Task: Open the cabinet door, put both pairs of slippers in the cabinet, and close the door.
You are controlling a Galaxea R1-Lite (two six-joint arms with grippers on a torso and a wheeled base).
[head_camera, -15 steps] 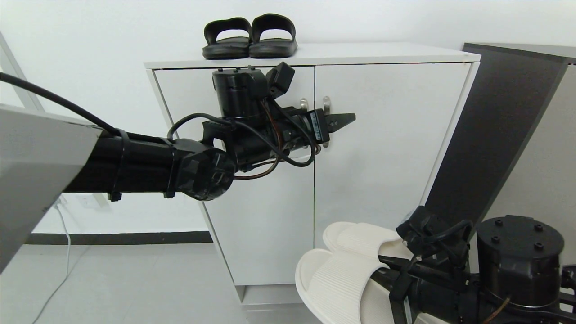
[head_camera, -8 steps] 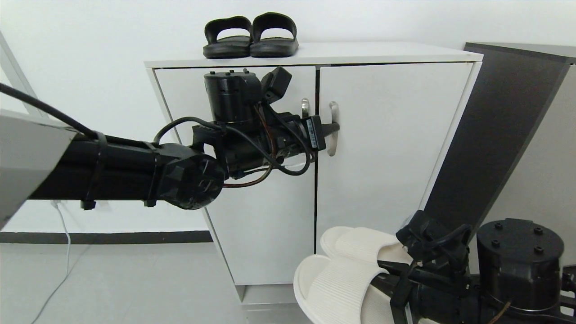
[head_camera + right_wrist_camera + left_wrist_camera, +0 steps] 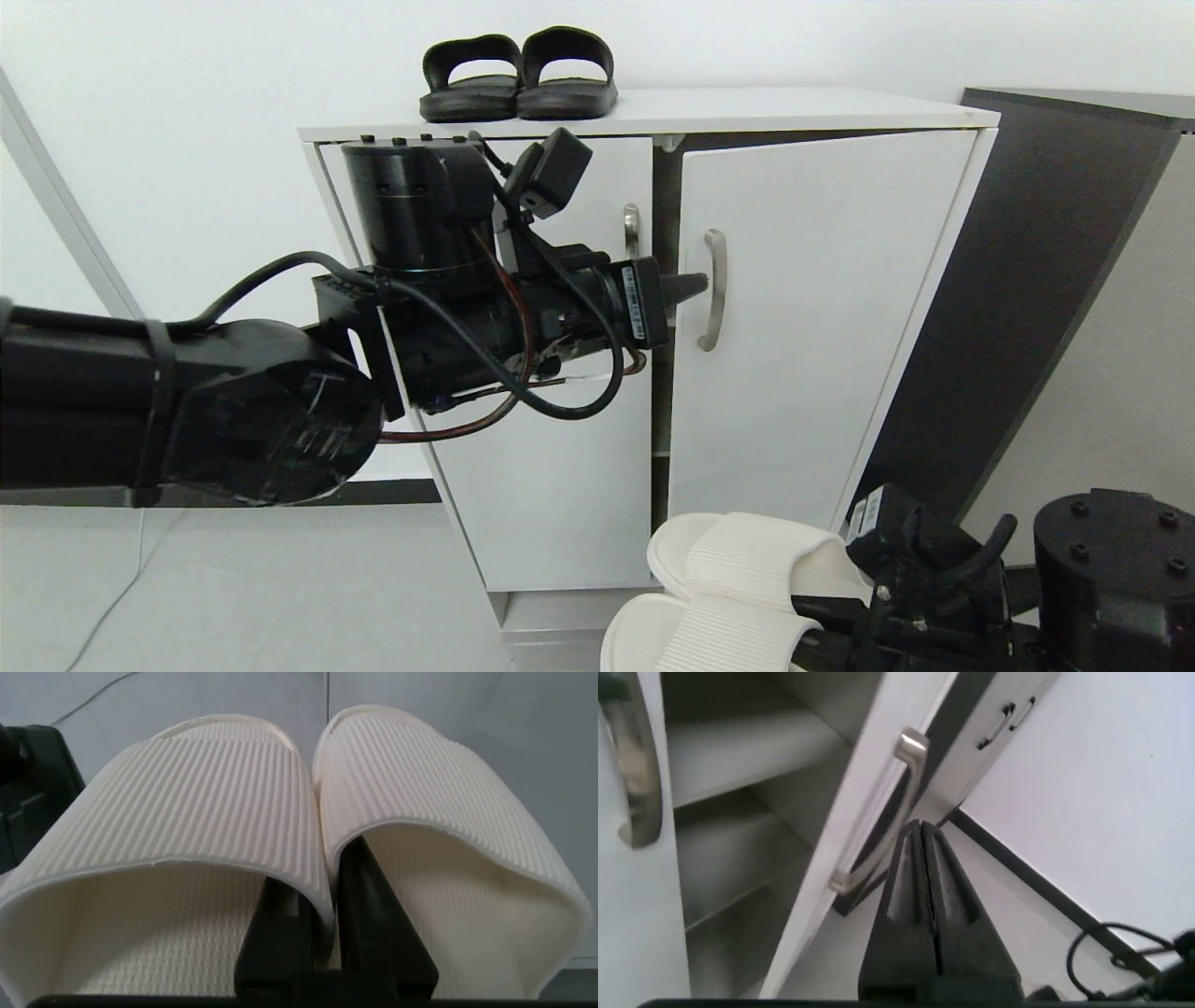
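The right door [image 3: 822, 308] has swung from shut to ajar, pulled by the left gripper [image 3: 693, 283], jaws together just off its handle [image 3: 714, 289]; opening looks underway. Below, the white slippers [image 3: 738, 579] wait clamped in the right gripper [image 3: 332, 919]; the black slippers [image 3: 518, 75] sit atop the cabinet [image 3: 794, 107].

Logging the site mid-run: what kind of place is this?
Probably an indoor entryway or test room: a white cabinet, black slippers on top, white slippers in the right gripper.
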